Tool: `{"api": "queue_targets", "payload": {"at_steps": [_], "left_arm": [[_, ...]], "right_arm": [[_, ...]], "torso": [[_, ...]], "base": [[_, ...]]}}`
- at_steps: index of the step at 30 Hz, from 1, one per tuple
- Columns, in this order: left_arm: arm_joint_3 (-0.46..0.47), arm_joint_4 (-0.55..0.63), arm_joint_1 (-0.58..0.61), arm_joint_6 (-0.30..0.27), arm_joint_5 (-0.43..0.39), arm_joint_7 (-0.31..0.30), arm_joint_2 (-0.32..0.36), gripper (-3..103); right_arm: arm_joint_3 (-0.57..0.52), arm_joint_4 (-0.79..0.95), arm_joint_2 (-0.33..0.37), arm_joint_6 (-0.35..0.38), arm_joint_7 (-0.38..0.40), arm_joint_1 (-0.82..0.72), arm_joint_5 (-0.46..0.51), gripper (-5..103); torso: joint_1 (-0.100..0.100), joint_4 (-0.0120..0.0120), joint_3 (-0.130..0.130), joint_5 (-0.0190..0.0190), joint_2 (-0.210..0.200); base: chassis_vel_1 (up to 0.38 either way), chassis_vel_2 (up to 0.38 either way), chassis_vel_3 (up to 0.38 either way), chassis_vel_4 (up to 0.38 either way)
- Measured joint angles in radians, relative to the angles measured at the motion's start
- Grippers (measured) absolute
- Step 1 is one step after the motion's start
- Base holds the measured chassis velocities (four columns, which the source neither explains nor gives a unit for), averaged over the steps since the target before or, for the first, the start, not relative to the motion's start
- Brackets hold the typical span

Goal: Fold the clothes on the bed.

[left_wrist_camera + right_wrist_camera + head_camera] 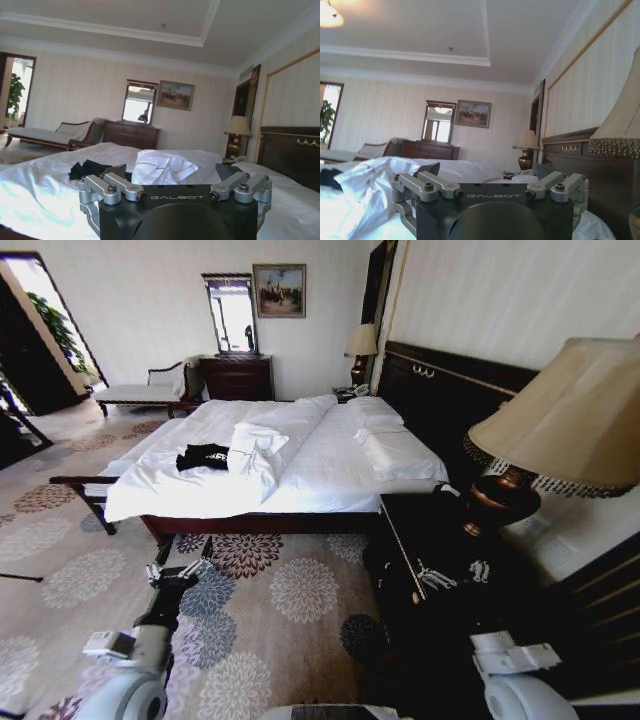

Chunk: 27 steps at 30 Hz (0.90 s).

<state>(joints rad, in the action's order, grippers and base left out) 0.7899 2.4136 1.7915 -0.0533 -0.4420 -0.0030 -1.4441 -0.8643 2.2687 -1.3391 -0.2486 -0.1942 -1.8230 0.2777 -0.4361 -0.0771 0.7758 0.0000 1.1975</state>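
- Both sets of jaws stand spread and grasp nothing: the left gripper (170,172) and the right gripper (487,170) each show two dark fingertips apart, with only air between them.
- Both grippers are held low and forward, the left over the patterned carpet (290,590) and the right over the dark nightstand, short of the bed (330,475). Judging by this, the arms are carried ready while the robot is not yet within reach.
- Ahead of the left gripper, near the middle of the mattress, lies one black T-shirt (204,457), crumpled rather than spread flat, so it looks unfolded as yet.
- Just beside the shirt, on the headboard side of it, sits one bunch of white linen (254,448), touching or nearly touching it.
- Farther beyond the jaws, two pillows (385,435) rest against the dark headboard (450,390).
- Close by the right gripper stands a dark nightstand (440,560) with one lamp (560,430); a second lamp (362,345) stands past the far side of the bed.
- Farthest off, against the wall: one bench (145,390), one dresser (237,376), one mirror (231,312), one painting (279,290).
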Motion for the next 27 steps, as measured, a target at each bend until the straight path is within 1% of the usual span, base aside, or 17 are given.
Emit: {"api": "queue_targets", "payload": {"at_steps": [2, 3, 4, 5, 7, 9, 10, 14, 19, 20, 22, 25, 26, 27], "left_arm": [[-0.002, 0.005, 0.002, -0.010, 0.000, -0.011, 0.000, 100], [-0.003, 0.006, 0.002, -0.012, 0.000, -0.012, 0.000, 100], [-0.006, 0.003, 0.000, -0.013, 0.004, -0.009, 0.000, 100], [-0.006, 0.003, 0.000, -0.013, 0.004, -0.009, 0.000, 100], [-0.015, -0.024, -0.005, -0.002, 0.016, 0.003, -0.003, 100], [-0.026, -0.068, -0.010, 0.018, 0.017, 0.017, -0.008, 100], [-0.033, -0.096, -0.012, 0.028, 0.008, 0.020, -0.012, 100], [-0.042, -0.133, -0.005, 0.032, -0.013, 0.024, -0.019, 100], [-0.044, -0.091, -0.002, -0.003, -0.023, 0.027, -0.014, 100], [-0.041, -0.063, -0.010, -0.023, -0.025, 0.027, -0.011, 100], [-0.040, -0.055, -0.013, -0.027, -0.025, 0.027, -0.010, 100], [-0.040, -0.044, -0.012, -0.032, -0.016, 0.027, -0.012, 100], [-0.041, -0.045, -0.007, -0.029, -0.010, 0.027, -0.013, 100], [-0.042, -0.049, -0.005, -0.025, -0.006, 0.027, -0.014, 100]], "right_arm": [[-0.008, 0.001, -0.005, 0.009, 0.009, 0.002, -0.042, 100], [-0.008, 0.002, -0.006, 0.016, 0.017, 0.002, -0.047, 100], [-0.004, 0.006, -0.007, 0.041, 0.044, 0.002, -0.049, 100], [-0.004, 0.006, -0.007, 0.041, 0.044, 0.002, -0.049, 100], [0.009, 0.004, -0.009, 0.078, 0.076, 0.002, -0.048, 100], [0.019, -0.012, -0.010, 0.088, 0.073, 0.003, -0.054, 100], [0.024, -0.026, -0.008, 0.090, 0.059, 0.004, -0.059, 100], [0.036, -0.045, -0.004, 0.096, 0.057, 0.006, -0.060, 100], [0.040, -0.031, -0.004, 0.125, 0.085, 0.001, -0.043, 100], [0.052, -0.022, -0.004, 0.128, 0.106, -0.001, -0.024, 100], [0.059, -0.022, -0.004, 0.120, 0.114, -0.001, -0.017, 100], [0.074, -0.045, -0.007, 0.047, 0.126, 0.003, -0.022, 100], [0.075, -0.058, -0.011, 0.012, 0.125, 0.005, -0.029, 100], [0.075, -0.062, -0.014, -0.004, 0.125, 0.004, -0.031, 100]], "torso": [[0.000, 0.0001, 0.000, 0.0000, 0.000], [0.000, 0.0000, 0.000, 0.0001, 0.000], [0.000, 0.0001, 0.000, 0.0000, 0.000], [0.000, 0.0001, 0.000, 0.0000, 0.000], [0.000, 0.0000, 0.000, 0.0001, 0.000], [0.000, 0.0000, 0.000, 0.0000, 0.000], [0.000, -0.0001, 0.000, -0.0001, 0.000], [0.000, 0.0002, 0.000, 0.0000, 0.000], [0.000, 0.0000, 0.000, 0.0000, 0.000], [0.000, 0.0000, 0.000, 0.0000, 0.000], [0.000, 0.0000, 0.000, 0.0001, 0.000], [0.000, 0.0000, 0.000, 0.0001, 0.000], [0.000, 0.0001, 0.000, 0.0001, 0.000], [0.000, 0.0001, 0.000, 0.0002, 0.000]], "base": [[0.000, 0.000, 0.000, 0.000], [0.000, 0.000, 0.000, 0.000], [0.000, 0.000, 0.000, 0.000], [0.000, 0.000, 0.000, 0.000], [0.000, 0.000, 0.000, 0.000], [0.000, 0.000, 0.000, 0.000], [0.000, 0.000, 0.000, 0.000], [0.000, 0.000, 0.000, 0.000], [0.000, 0.000, 0.000, 0.000], [0.000, 0.000, 0.000, 0.000], [0.000, 0.000, 0.000, 0.000], [0.000, 0.000, 0.000, 0.000], [0.000, 0.000, 0.000, 0.000], [0.000, 0.000, 0.000, 0.000]]}}
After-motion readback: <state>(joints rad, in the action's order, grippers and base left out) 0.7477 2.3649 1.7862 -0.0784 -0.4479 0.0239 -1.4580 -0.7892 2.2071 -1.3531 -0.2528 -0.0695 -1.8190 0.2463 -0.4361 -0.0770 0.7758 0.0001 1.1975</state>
